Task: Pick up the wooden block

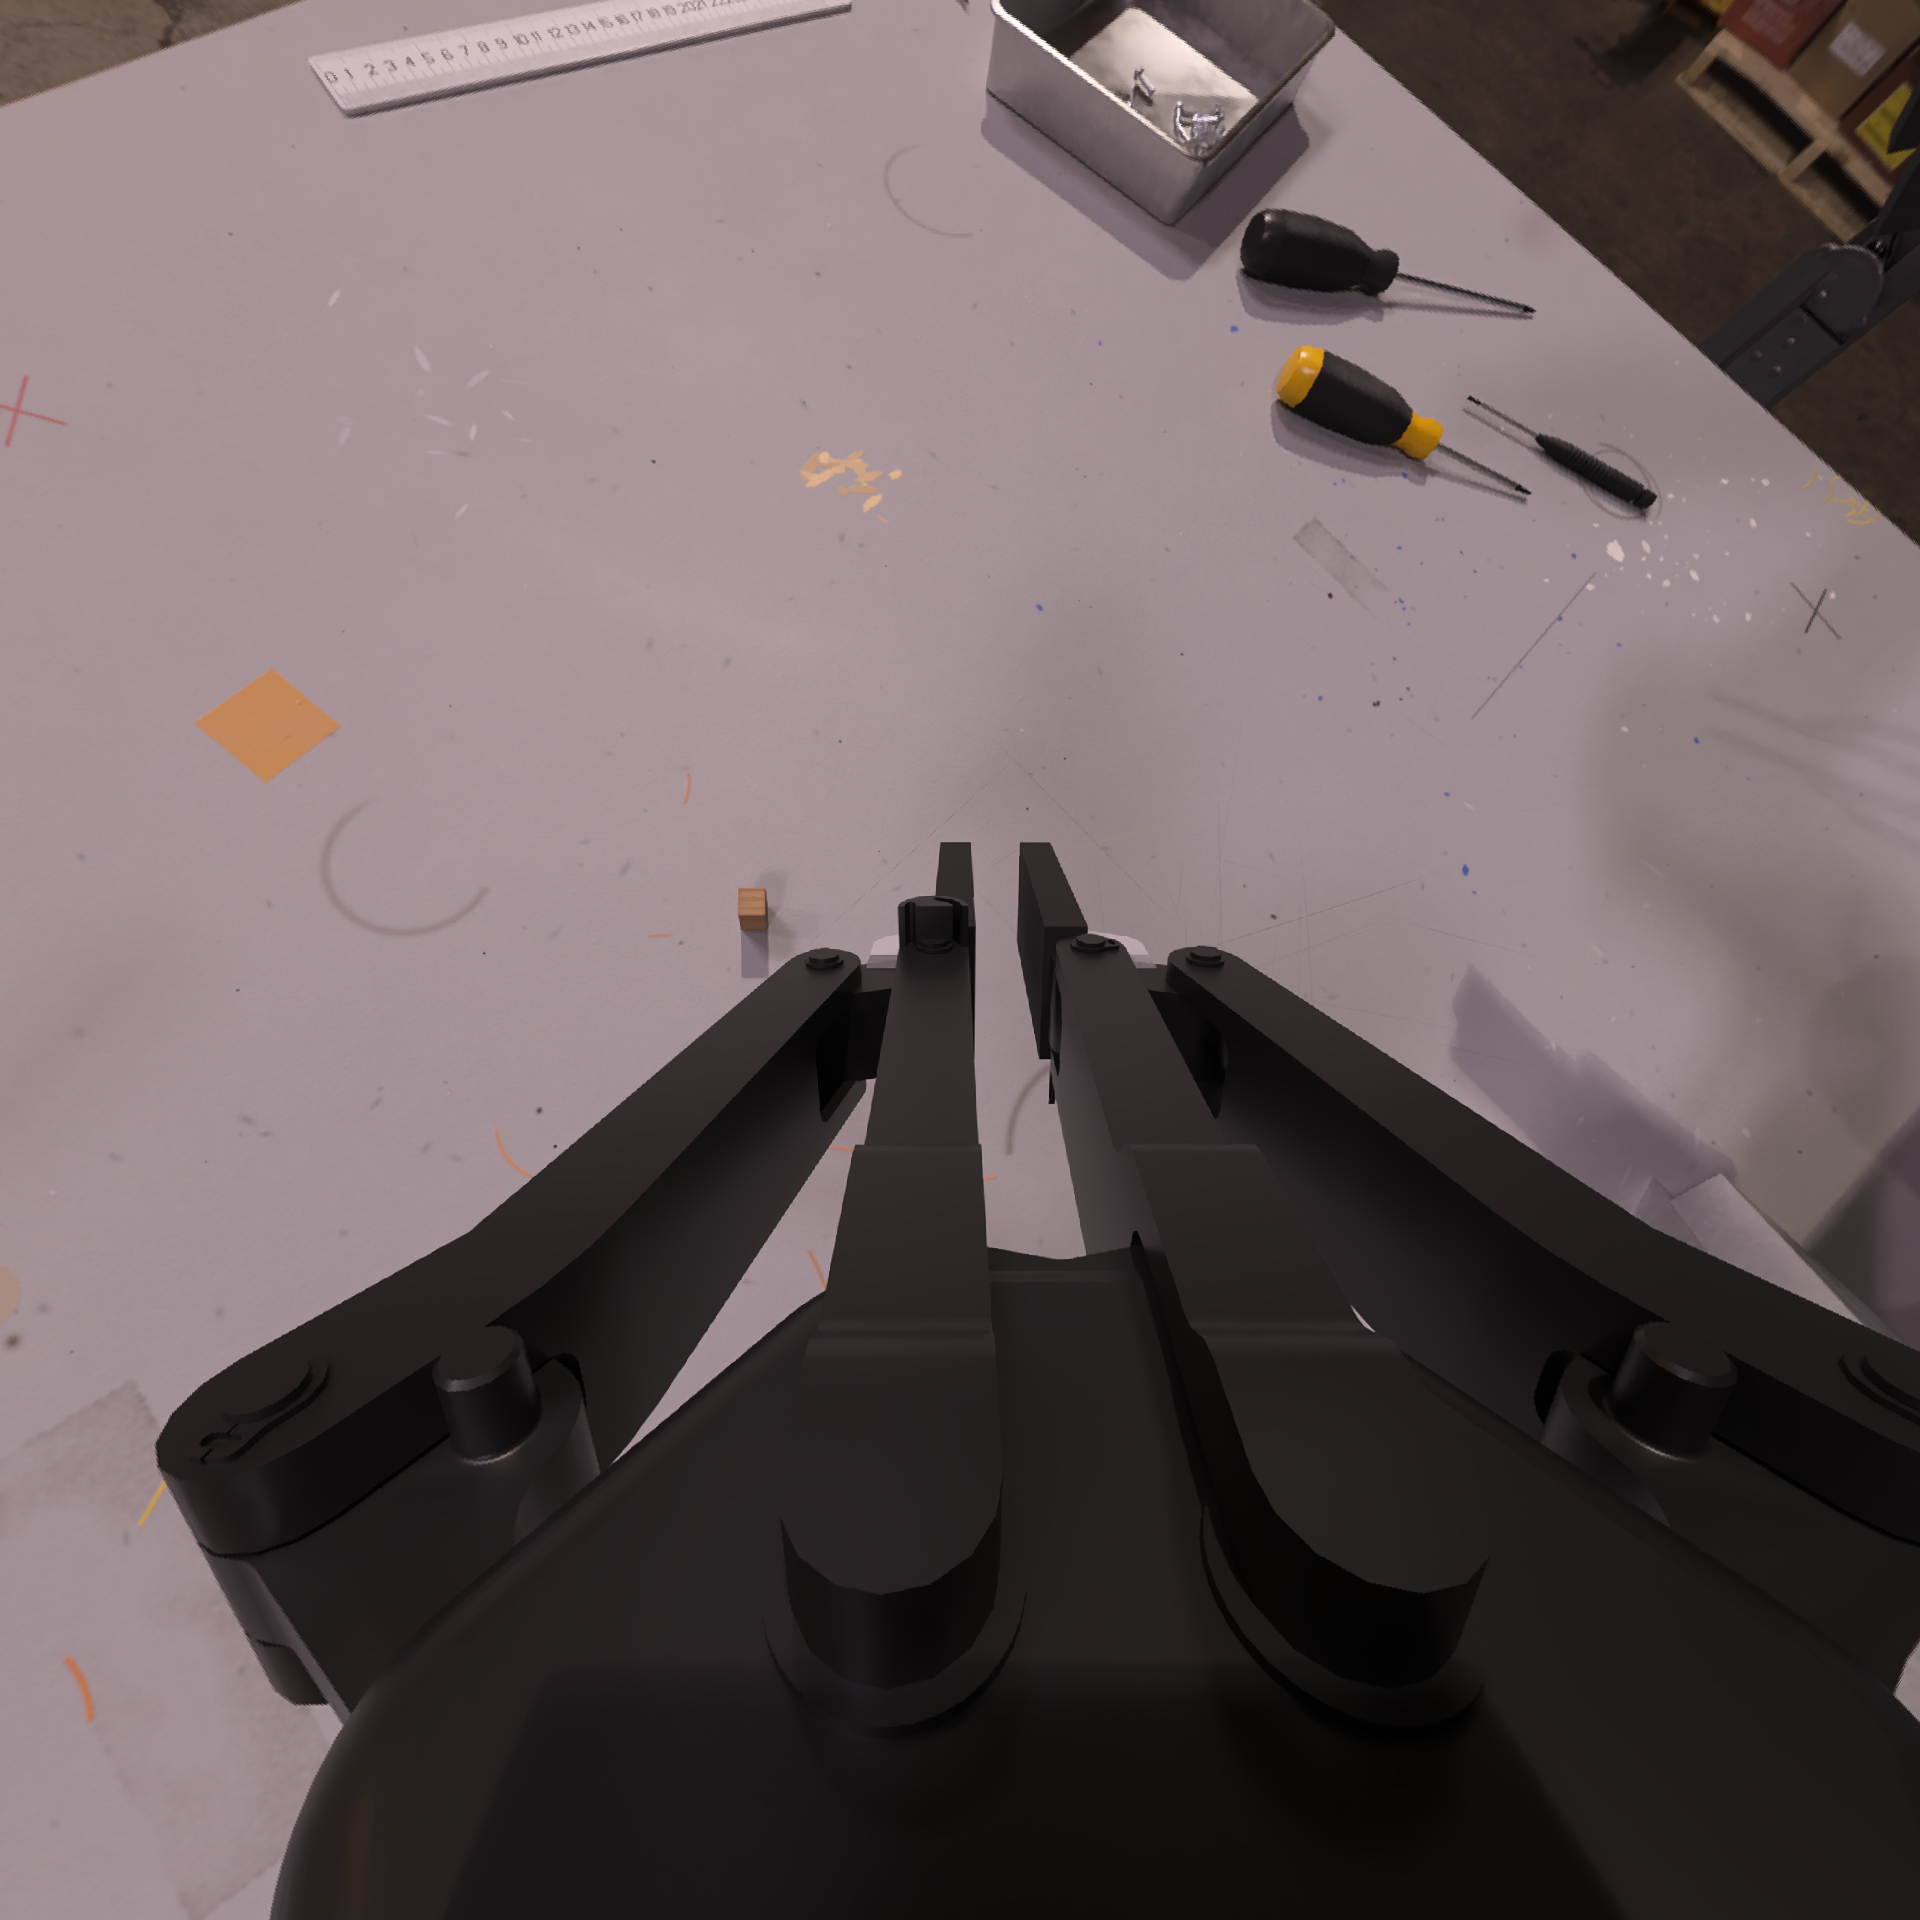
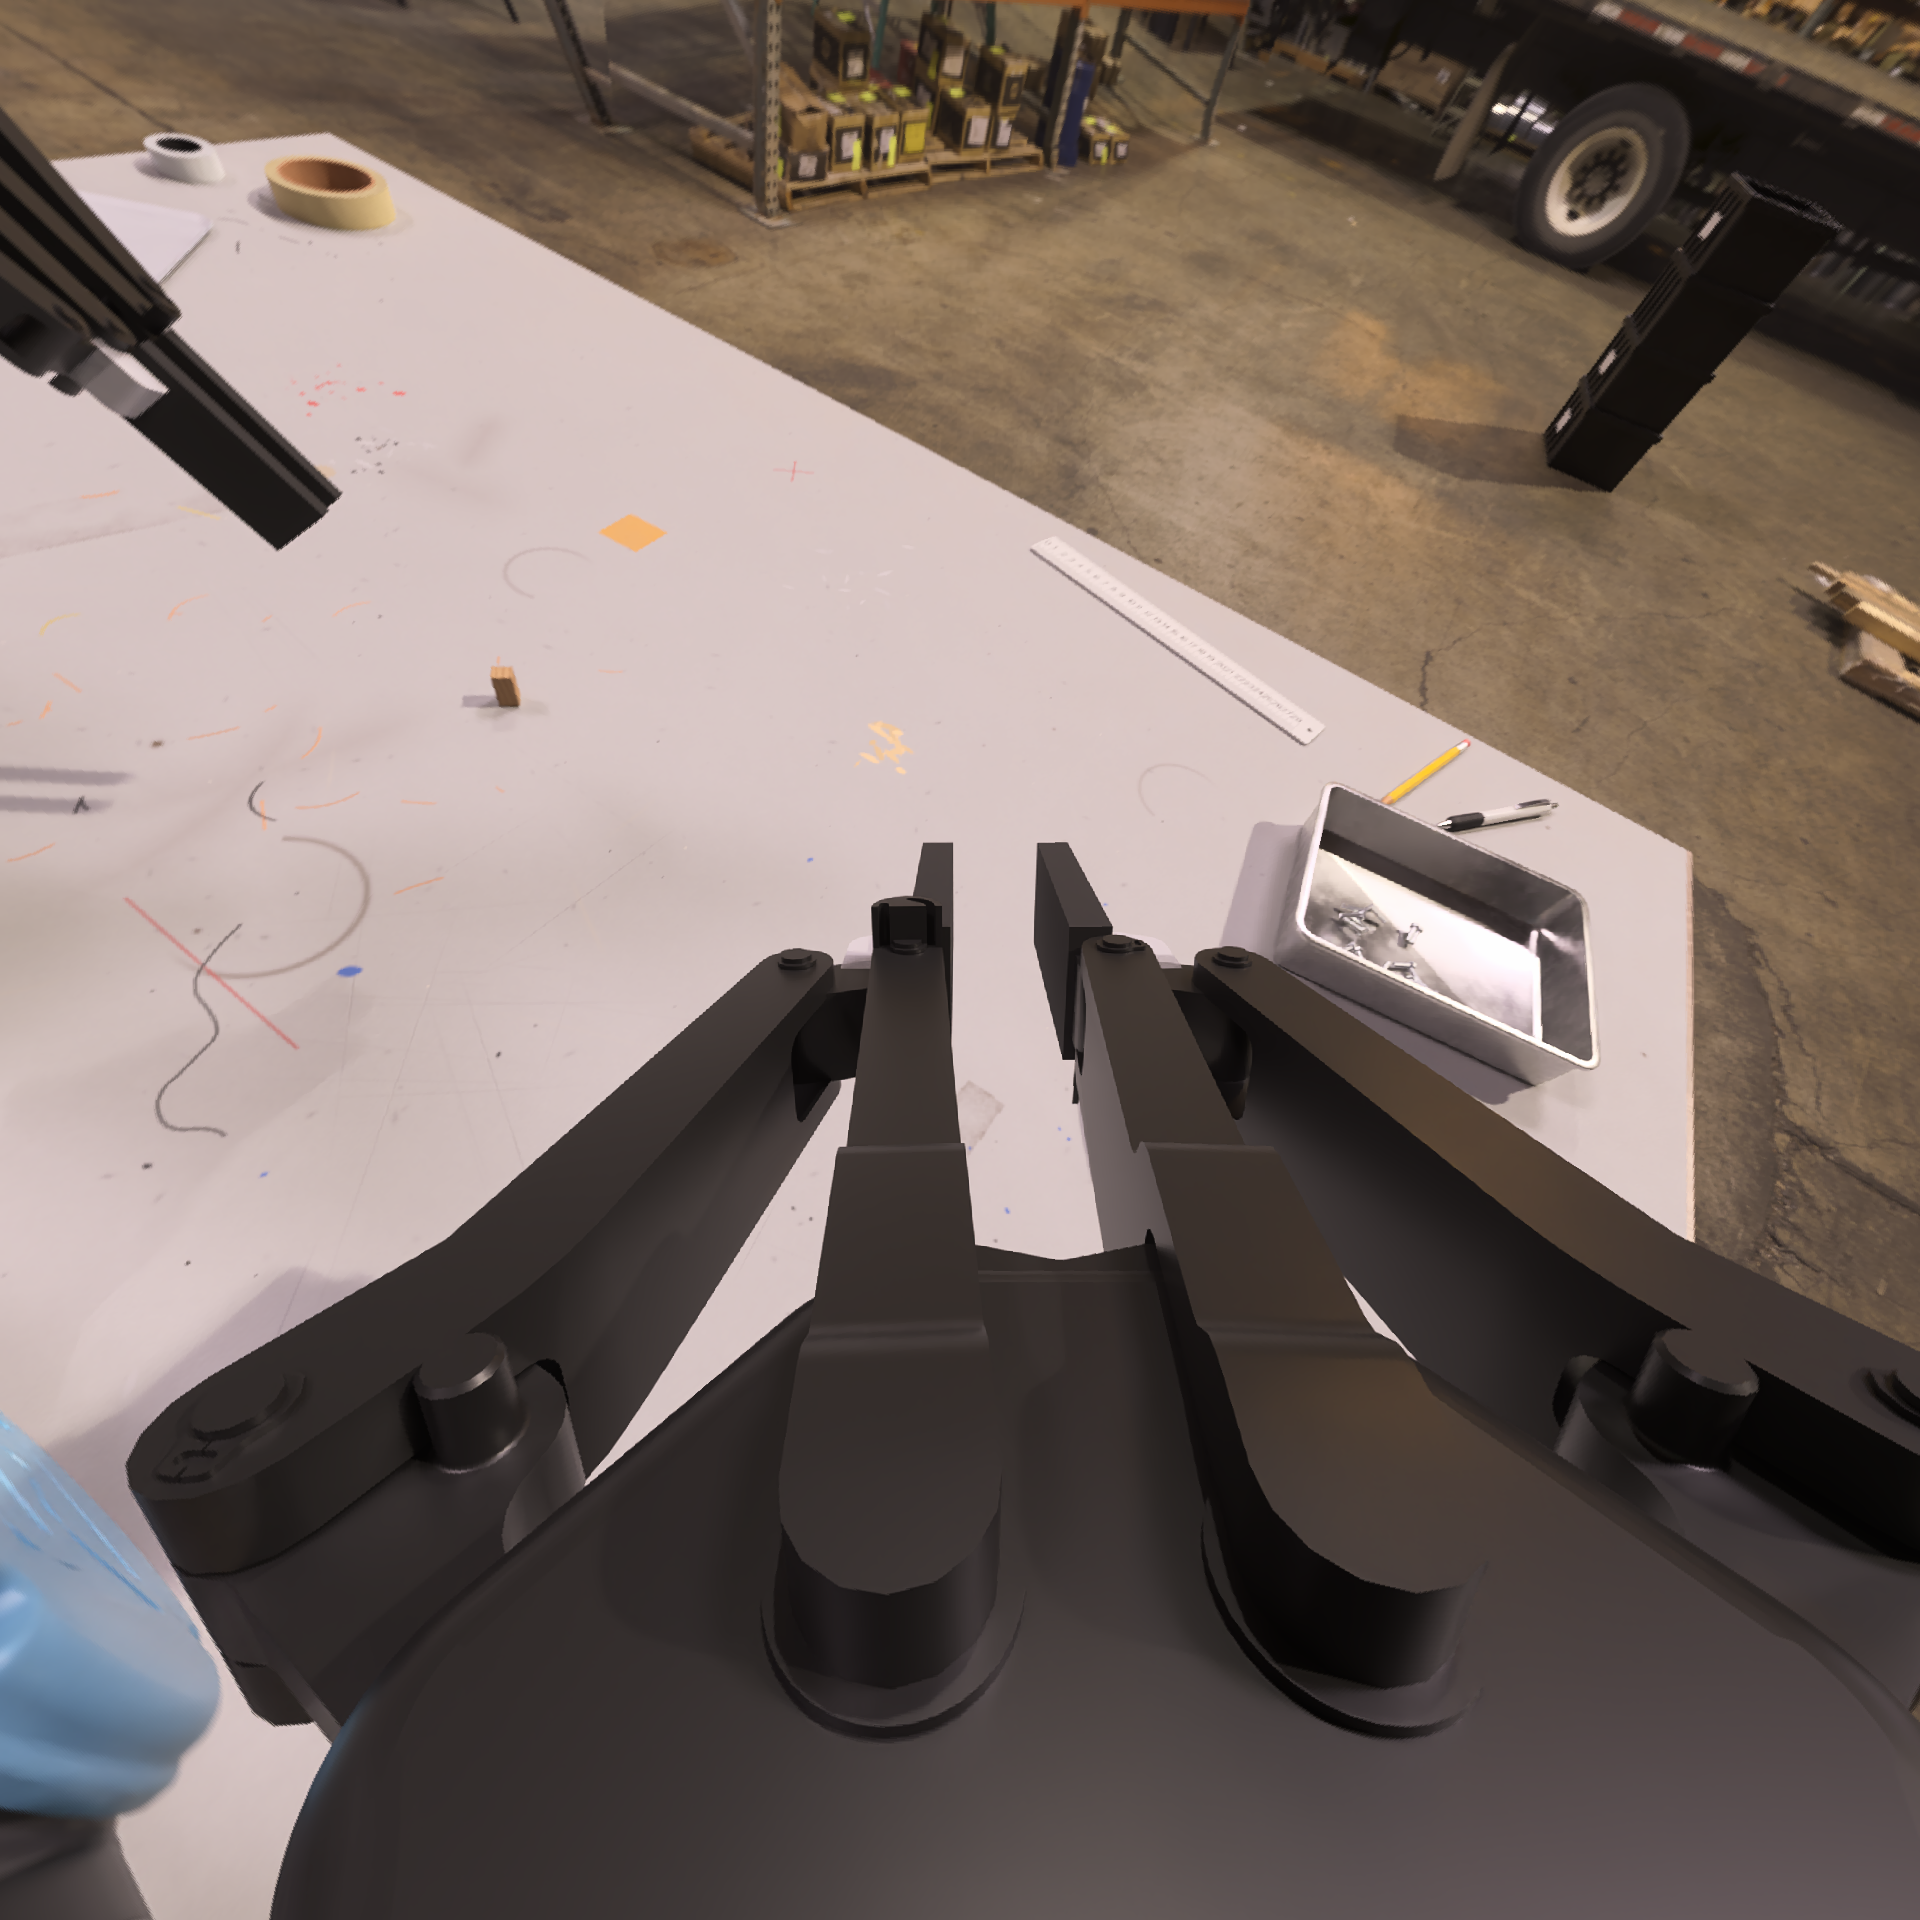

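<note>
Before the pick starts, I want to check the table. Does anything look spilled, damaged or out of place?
Nothing serious. The table carries paint specks, pen marks and a scatter of wood shavings, all flat marks. The wooden block stands alone, clear of both grippers. The screwdrivers lie loose beside the metal tray, not spilled.

Left gripper point(image 1: 995, 868) and right gripper point(image 2: 994, 868) hover, jaws narrowly parted, empty.

Grey table point(image 1: 623, 623): wooden block point(image 1: 752, 908), ruler point(image 1: 561, 47), metal tray point(image 1: 1148, 94), 3 screwdrivers point(image 1: 1351, 400).
</note>
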